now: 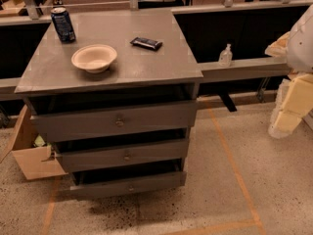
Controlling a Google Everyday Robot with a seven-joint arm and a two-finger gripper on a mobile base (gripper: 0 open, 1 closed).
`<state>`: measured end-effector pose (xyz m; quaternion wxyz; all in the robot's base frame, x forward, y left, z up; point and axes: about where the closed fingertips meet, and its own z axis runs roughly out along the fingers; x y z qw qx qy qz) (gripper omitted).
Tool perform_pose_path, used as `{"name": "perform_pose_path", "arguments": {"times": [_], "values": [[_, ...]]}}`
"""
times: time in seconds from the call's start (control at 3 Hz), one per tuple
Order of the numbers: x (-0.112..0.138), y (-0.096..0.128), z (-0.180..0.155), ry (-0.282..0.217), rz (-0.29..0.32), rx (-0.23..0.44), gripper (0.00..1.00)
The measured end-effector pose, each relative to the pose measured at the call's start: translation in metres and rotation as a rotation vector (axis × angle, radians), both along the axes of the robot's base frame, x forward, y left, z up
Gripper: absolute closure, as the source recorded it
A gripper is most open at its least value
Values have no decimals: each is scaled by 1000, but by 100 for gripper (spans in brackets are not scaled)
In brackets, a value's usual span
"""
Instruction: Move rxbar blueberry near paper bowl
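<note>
The rxbar blueberry (146, 43) was seen on the desk (146, 70), right of the paper bowl (94, 58), long axis crosswise, well left of what was probably the tool (289, 114), whose state could not be told.

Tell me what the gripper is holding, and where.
Nothing seen: the gripper hangs at the right edge, far from the bar lying on the cabinet.

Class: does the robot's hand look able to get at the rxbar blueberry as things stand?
Probably yes: the rxbar blueberry lies uncovered on the cabinet top, apart from the paper bowl and can; the hand hangs beyond the cabinet's right side.
</note>
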<state>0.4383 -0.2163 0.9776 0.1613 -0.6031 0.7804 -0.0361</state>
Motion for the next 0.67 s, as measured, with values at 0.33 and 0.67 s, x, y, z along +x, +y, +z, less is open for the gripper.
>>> {"name": "perform_pose_path", "arguments": {"times": [0.33, 0.67], "values": [[0, 0, 0, 0, 0, 0, 0], [4, 2, -2, -12, 3, 47, 0]]}}
